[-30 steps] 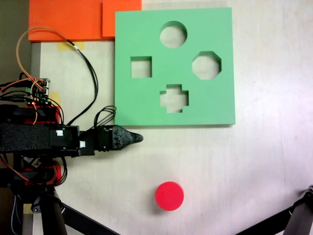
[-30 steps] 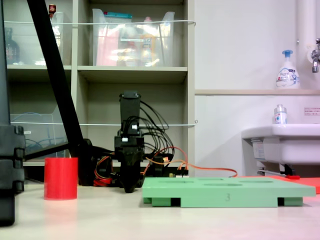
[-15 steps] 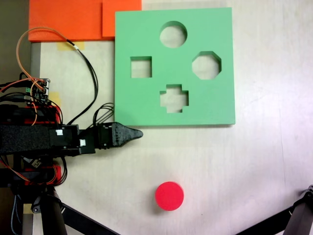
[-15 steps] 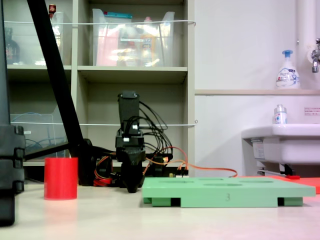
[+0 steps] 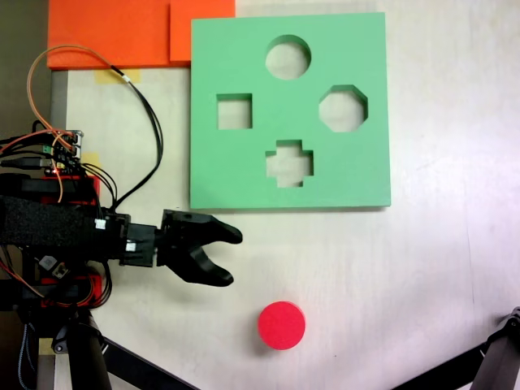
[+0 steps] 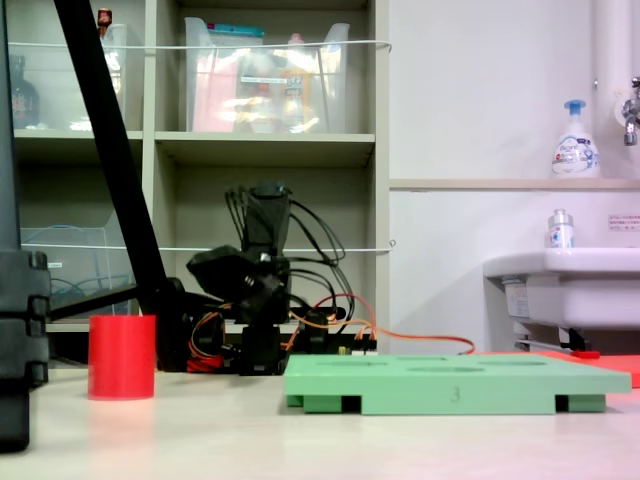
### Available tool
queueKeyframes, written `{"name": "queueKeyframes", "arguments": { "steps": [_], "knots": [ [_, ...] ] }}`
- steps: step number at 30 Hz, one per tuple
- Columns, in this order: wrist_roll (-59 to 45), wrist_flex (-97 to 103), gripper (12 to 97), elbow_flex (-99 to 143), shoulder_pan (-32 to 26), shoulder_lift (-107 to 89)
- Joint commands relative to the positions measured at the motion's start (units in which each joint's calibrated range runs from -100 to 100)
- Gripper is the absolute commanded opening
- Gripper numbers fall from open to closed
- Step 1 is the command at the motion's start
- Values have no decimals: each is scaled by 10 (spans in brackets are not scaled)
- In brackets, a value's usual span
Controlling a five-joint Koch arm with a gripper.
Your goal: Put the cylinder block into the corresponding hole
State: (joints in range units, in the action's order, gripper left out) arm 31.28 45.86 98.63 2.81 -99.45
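The step in hand looks like the approach to the pick-up: nothing has been lifted yet. In the fixed view from above, the red cylinder block (image 5: 281, 325) stands on the bare bench (image 5: 422, 268), well below the green foam board (image 5: 244, 171) and apart from it. The low side view shows the same block (image 6: 121, 356) upright on the bench, off to the left of the board (image 6: 455, 378).

The tool (image 5: 231, 258) sits between the board's lower edge and the block, up and to the left of the block and not touching it. Its two jaws are spread wide apart in a fork that opens toward the right of that view, and there is nothing between them. In the side view the tool's dark body (image 6: 235, 280) hangs above the bench, just left of the board; its tips are hard to make out there.

The round hole (image 5: 288, 57) is the cut-out nearest the board's top edge, on the far side of the board from the block, with the octagonal, square and cross cut-outs nearer.

By my reading, the next move calls for swinging the tool down the picture and outward until the open jaws straddle the block, lowering to grip its side, then closing. After that comes a lift high enough to clear the board's raised edge on the way to the round hole.
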Motion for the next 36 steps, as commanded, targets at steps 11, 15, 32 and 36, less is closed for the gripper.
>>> {"name": "queueKeyframes", "arguments": {
  "steps": [11, 15, 32, 36],
  "knots": [
    [239, -21, 514, 14, 2, -5],
    [239, -29, 491, 14, 24, -5],
    [208, 541, 744, 14, 61, 673],
    [207, 541, 744, -15, 61, 722]
  ]
}}
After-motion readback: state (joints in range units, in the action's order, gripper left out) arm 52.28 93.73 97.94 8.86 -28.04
